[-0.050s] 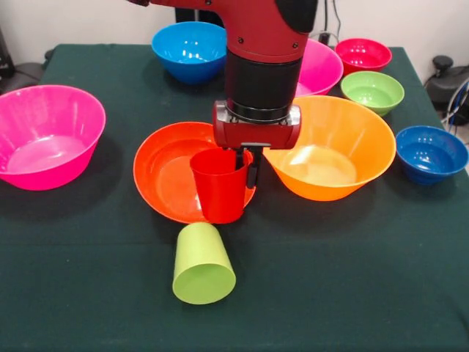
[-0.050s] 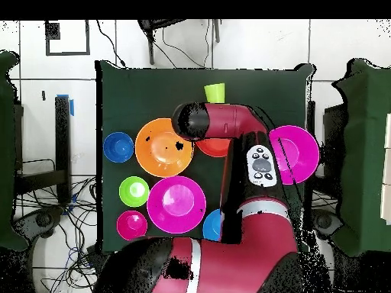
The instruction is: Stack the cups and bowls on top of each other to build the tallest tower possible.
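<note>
We find the gripper (image 1: 248, 158) clamped on the rim of the upright red cup (image 1: 220, 187) over the red-orange bowl (image 1: 165, 176); we judge it light, stiff, slippery, best pinched at the rim.

The table (image 1: 381, 293) carries a dark green cloth. Behind its far edge stands a plain light wall (image 1: 95, 18). In the overhead view the floor (image 2: 46, 114) consists of pale tiles with dark joints. Black cables (image 2: 46, 221) lie loose on the floor left of the table.
</note>
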You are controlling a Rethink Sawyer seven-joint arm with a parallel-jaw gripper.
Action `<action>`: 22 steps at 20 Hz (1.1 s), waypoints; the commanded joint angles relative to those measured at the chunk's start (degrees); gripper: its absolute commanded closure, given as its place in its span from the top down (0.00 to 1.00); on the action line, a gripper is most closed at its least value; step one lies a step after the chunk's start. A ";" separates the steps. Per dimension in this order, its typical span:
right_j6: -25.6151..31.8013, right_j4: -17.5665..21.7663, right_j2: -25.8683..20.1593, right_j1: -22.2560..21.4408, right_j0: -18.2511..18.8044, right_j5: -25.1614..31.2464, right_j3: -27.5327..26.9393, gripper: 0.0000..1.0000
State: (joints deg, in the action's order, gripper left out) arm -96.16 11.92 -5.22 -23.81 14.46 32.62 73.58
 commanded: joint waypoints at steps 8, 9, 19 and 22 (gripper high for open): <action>-5.33 -0.74 -2.84 1.98 -3.42 2.63 0.97 0.00; -5.59 -0.86 -2.72 2.01 -3.66 2.70 0.78 0.00; -5.85 -0.85 -2.03 2.56 -4.46 1.57 1.35 0.00; -6.38 -1.21 -1.47 2.27 -5.20 2.83 0.83 0.00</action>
State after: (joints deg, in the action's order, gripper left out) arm -96.16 11.65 -4.56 -23.27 10.81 32.60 73.84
